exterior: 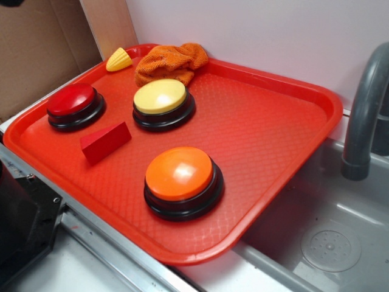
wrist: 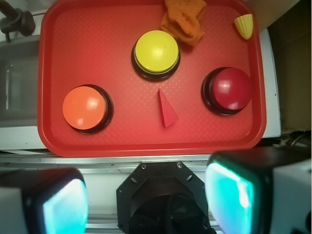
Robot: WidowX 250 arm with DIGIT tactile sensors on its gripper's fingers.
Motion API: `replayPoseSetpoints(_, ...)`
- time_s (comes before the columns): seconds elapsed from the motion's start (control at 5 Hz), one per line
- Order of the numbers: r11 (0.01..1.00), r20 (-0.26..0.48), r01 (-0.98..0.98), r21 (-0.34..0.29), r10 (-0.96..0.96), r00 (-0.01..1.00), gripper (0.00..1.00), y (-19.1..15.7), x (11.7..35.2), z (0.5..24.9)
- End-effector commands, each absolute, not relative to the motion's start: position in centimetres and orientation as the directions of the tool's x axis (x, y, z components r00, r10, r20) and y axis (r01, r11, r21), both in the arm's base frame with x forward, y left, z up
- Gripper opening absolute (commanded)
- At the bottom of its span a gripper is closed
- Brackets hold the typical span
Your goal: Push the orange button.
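From above, the gripper (wrist: 146,200) hangs high and back, outside the near edge of the tray (wrist: 146,146), over the robot's own black base. Its two fingers (wrist: 63,204) sit wide apart at the bottom of the wrist view, pale pads showing, nothing between them. The exterior view shows very little of the arm, so the arm's pose is otherwise hard to read; it looks raised and pulled back.

The orange button (wrist: 85,107) lies forward and to the left in the wrist view, near the tray's near edge on the side next to the sink (exterior: 328,243). It is round, so no axis matters; I'd judge the move needs a reach forward and to that side, then straight down onto the dome.

Just past it, toward the tray's middle, lies a red wedge block (wrist: 166,109), apart from the button. To the far side of that is the red button (wrist: 227,89), and further back the yellow button (wrist: 156,52). At the far edge sit an orange cloth (wrist: 184,19) and a toy corn piece (wrist: 244,25) in the corner.
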State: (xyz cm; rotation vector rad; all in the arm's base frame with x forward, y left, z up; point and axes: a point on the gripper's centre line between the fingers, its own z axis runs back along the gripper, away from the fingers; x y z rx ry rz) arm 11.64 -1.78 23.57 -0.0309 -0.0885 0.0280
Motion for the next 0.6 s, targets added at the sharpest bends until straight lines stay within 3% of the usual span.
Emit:
replayPoseSetpoints(0.0,0.999,0.088,-0.027,-0.032,0.029,0.996,1.0,-1.8,11.6,23.6)
replayPoseSetpoints(0.2,0.973,0.066,0.213,0.091,-0.219,0.973,1.0,-6.8,16.6,19.3)
replayPoseSetpoints(0.4,0.936,0.096,0.328,0.131,-0.341,0.935,1.0,-10.9,17.9,15.4)
